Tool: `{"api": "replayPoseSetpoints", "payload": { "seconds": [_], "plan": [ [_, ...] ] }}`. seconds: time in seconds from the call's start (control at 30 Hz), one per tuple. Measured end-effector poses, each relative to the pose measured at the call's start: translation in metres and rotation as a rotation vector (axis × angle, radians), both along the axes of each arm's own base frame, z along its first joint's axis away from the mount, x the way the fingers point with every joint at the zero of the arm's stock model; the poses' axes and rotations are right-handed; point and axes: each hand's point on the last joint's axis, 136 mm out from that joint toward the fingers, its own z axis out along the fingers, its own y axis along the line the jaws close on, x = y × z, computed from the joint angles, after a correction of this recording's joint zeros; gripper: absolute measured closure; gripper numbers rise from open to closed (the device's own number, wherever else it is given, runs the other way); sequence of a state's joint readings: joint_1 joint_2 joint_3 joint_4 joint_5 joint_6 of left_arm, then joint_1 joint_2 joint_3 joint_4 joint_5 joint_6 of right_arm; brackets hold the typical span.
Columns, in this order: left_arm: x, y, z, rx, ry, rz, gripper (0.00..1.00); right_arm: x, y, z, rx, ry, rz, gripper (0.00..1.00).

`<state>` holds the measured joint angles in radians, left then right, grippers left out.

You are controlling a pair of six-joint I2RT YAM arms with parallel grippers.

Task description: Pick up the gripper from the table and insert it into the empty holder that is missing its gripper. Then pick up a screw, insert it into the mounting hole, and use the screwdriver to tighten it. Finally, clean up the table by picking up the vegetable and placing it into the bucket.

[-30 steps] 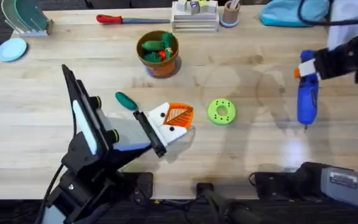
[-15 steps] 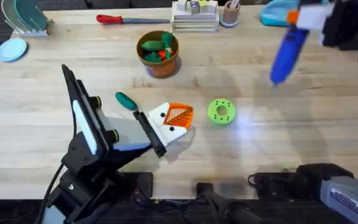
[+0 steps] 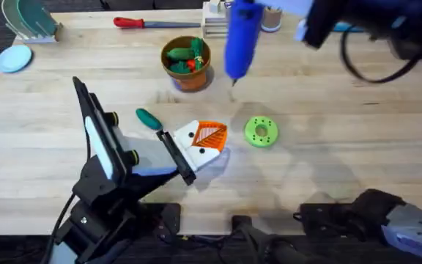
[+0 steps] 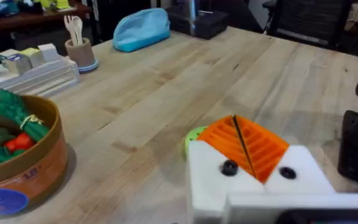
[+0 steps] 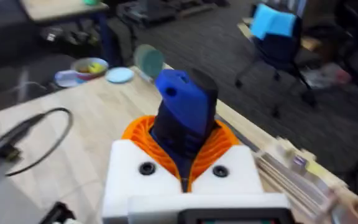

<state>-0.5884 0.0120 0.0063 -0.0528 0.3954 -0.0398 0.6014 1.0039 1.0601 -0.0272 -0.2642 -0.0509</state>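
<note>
The screwdriver (image 3: 240,37) is bright blue against the pale wood-grain worktop (image 3: 328,147), and the right gripper (image 5: 182,168) holding it is white with orange ribbed pads. The bucket (image 3: 187,64) is terracotta orange with green and red pieces inside, the vegetable (image 3: 149,119) is dark green, and a lime-green ring (image 3: 261,132) lies by the white-and-orange left gripper (image 3: 205,141).

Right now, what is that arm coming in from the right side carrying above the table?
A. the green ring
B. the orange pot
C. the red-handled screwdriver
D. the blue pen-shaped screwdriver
D: the right gripper is shut on the blue screwdriver, held above the table with its thin tip pointing down; the red-handled screwdriver, green ring and orange pot all sit on the table.
</note>
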Motion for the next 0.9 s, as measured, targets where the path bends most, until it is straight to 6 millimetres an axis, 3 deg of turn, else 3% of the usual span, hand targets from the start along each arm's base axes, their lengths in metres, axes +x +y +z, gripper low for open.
{"api": "replayPoseSetpoints", "payload": {
  "seconds": [0.17,0.4,0.7,0.9],
  "plan": [
    [0.003,0.002,0.000,-0.011,0.018,0.020,0.991,-0.028,0.033,-0.006,0.030,-0.025,0.124,0.978],
    [0.004,0.002,0.000,-0.014,0.024,0.027,0.991,-0.055,0.059,-0.013,0.089,-0.061,0.232,0.978],
    [0.004,0.003,0.000,-0.014,0.024,0.027,0.991,-0.069,0.069,-0.016,0.109,-0.079,0.277,0.978],
    [0.004,0.003,0.000,-0.014,0.024,0.027,0.991,-0.064,0.080,-0.025,0.105,-0.069,0.289,0.978]
  ]
}}
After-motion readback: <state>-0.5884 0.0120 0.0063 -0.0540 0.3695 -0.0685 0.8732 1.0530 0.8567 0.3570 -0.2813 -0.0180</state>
